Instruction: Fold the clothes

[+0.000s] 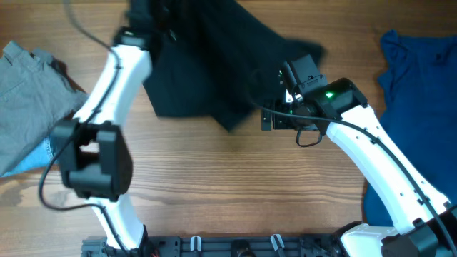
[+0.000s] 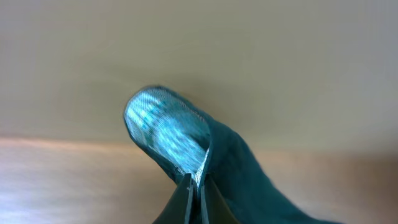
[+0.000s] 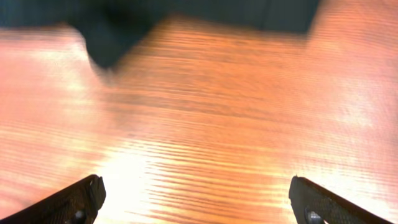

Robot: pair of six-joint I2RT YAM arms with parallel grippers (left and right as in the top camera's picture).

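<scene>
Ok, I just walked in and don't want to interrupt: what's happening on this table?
Two robot arms are working on clothes on a wooden table. The left gripper is shut on a raised fold of the black fabric shorts at the far side. The right gripper hangs open over bare wood beside the shorts' near edge, holding nothing. A grey garment lies at the left and a navy-blue garment at the right.

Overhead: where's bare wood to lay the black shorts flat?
Widest bare table: between left arm and right arm, below the black shorts. Narrower strip between right arm and blue garment. Crowded: top centre under the shorts, left edge by the grey garment.
</scene>
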